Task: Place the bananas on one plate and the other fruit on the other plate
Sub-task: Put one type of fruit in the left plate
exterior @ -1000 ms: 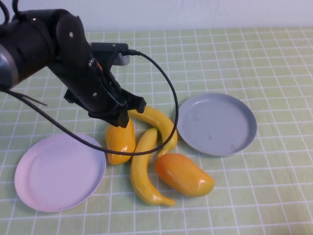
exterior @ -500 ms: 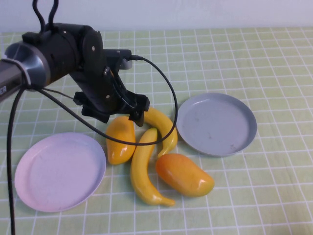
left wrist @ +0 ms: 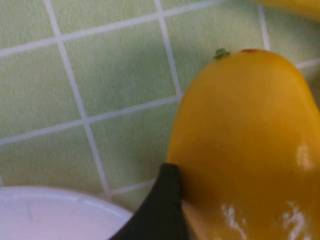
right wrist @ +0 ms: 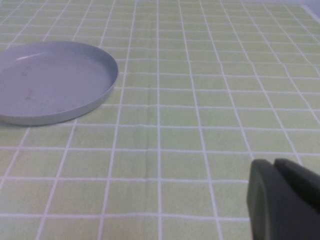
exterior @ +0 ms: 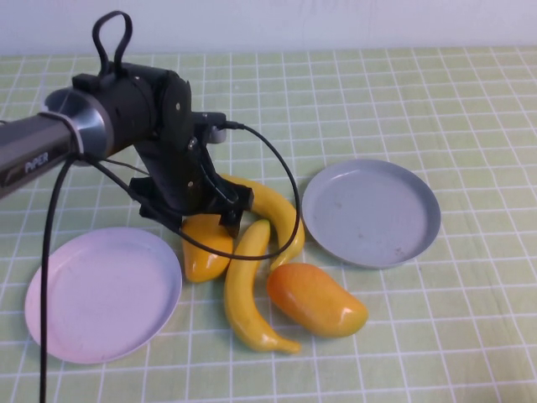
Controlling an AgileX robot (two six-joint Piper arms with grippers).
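Two bananas lie mid-table, one curving toward the grey-blue plate, the other nearer the front. A yellow mango-shaped fruit lies beside the pink-lilac plate, and a redder one lies at the front right. My left gripper is open and low over the yellow fruit's far end. In the left wrist view one finger stands against the fruit; the other is out of frame. My right gripper is shut and empty over bare cloth, away from the grey-blue plate.
A green checked cloth covers the table. The left arm's black cable loops over the far banana. The pink-lilac plate's rim lies close to the left finger. Both plates hold nothing.
The left gripper has opened and come down over the yellow mango-shaped fruit, and the arm has swung lower. The fruit and plates have not moved.
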